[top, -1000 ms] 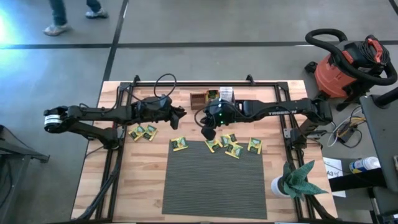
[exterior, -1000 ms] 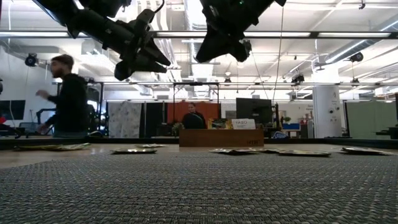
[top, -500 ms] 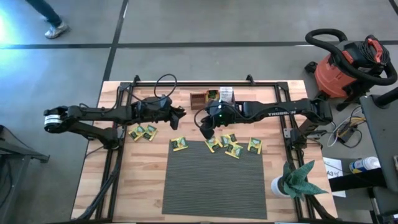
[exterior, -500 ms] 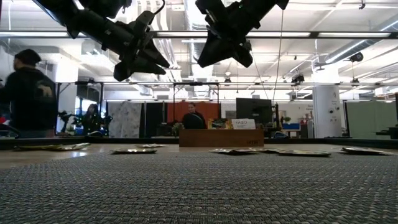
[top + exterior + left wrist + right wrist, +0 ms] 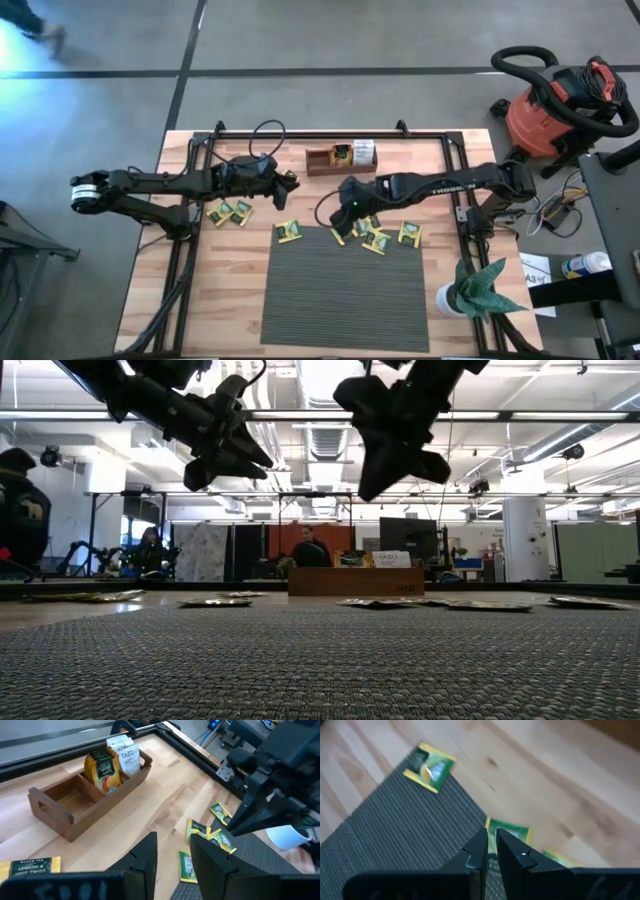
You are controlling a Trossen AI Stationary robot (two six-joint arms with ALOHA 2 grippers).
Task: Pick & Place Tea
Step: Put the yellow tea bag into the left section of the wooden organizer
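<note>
Tea sachets, flat yellow-green squares with dark centres, lie on the table along the grey mat's twelve-o'clock edge. Wooden tray holds orange and white sachets upright in two compartments; one is bare. Right gripper hangs above them, fingers nearly together; left gripper, fingers apart, at nine o'clock.

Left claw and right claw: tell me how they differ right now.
The left claw hangs open over bare wood beside the tray; the right claw is nearly shut, well above a tea sachet at the mat's edge. Both are dark, two-fingered and empty.
</note>
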